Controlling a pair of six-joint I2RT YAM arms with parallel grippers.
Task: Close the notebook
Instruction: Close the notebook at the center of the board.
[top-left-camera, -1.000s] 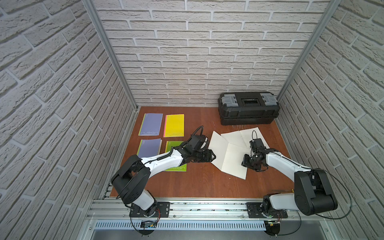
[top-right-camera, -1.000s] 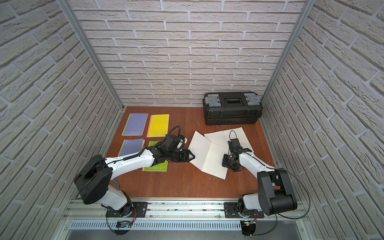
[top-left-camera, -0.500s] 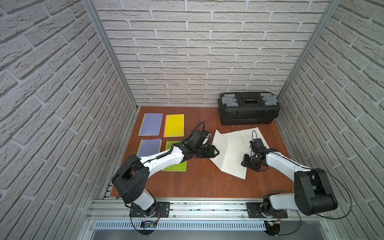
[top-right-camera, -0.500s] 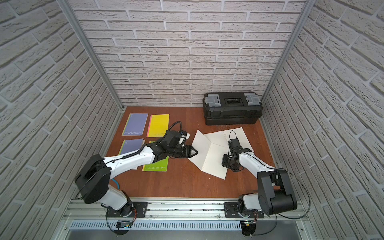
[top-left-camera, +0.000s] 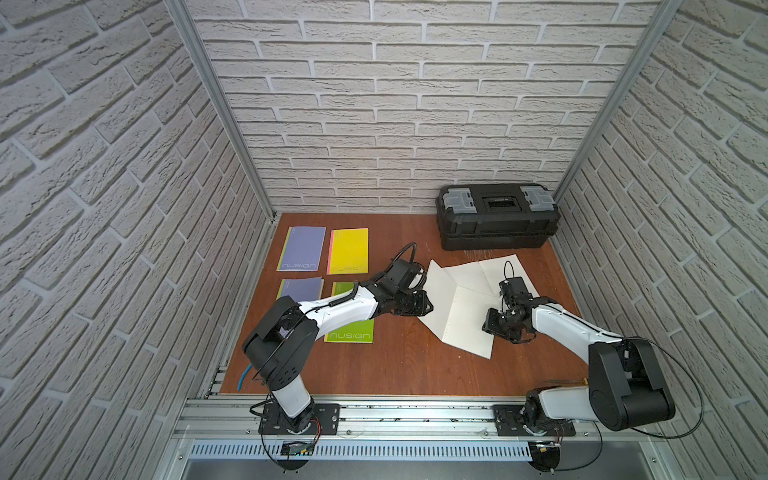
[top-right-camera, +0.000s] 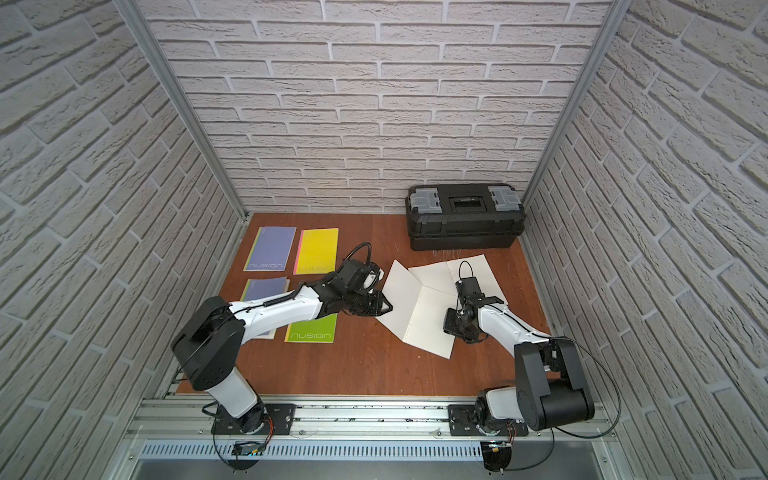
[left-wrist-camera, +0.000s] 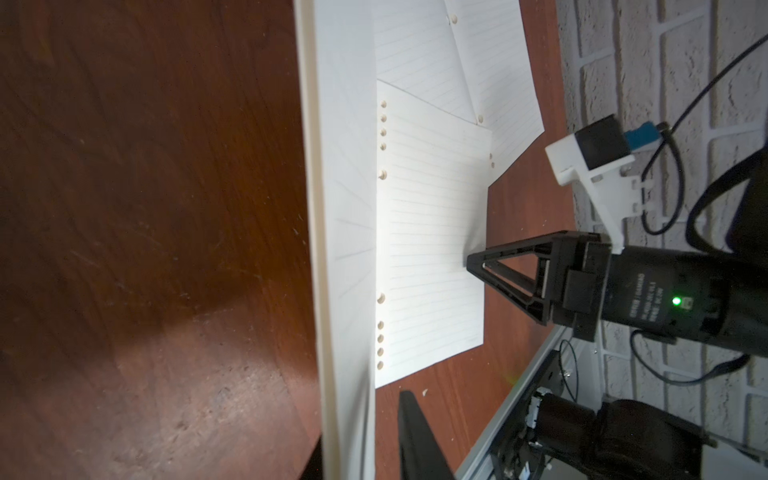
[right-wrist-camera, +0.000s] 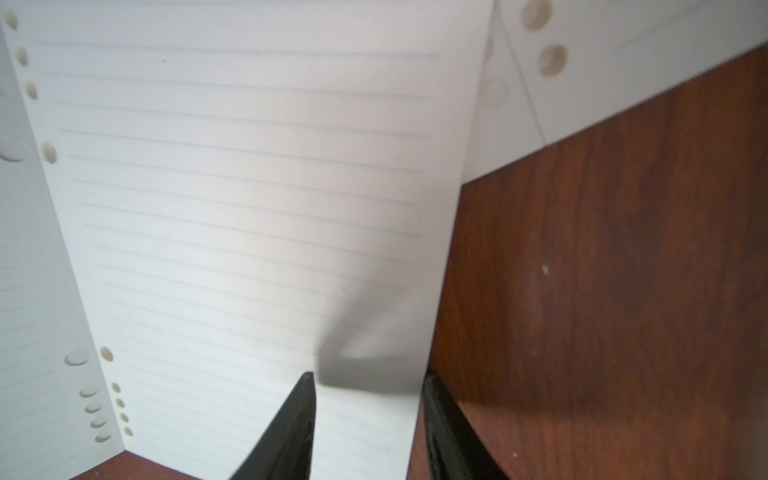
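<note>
Both top views look down past the aluminium rail (top-left-camera: 395, 409), where the two arms are bolted, onto a reddish wooden table (top-left-camera: 386, 365). Nearest on it, toward the right side, the open notebook (top-left-camera: 461, 311) lies at a slant, its right leaf flat on the wood and its left leaf tipped up off it. The right gripper (top-left-camera: 490, 329) is down at the outer edge of the flat leaf. From the right wrist view its jaws stand apart, one fingertip (right-wrist-camera: 305, 395) over the lined page and the other over bare wood just beside the edge, gripping nothing. The left gripper (top-left-camera: 426, 306) is at the free edge of the raised leaf. The left wrist view shows that leaf's page stack running between its jaws. One finger (left-wrist-camera: 419, 444) shows a sliver of gap to the paper and the other is mostly hidden behind the leaf, so I can't tell whether the leaf is pinched. Over on the left lie a closed green notebook (top-left-camera: 349, 332), partly under the left arm, and a purple notebook (top-left-camera: 300, 289) beside it. Farther back sit another purple one (top-left-camera: 301, 249) and a yellow notebook (top-left-camera: 349, 251). Behind the open one more lined, punched sheets (top-left-camera: 498, 268) fan out, and beyond them a black toolbox (top-left-camera: 496, 220) stands against the brick back wall (top-left-camera: 395, 124)
</note>
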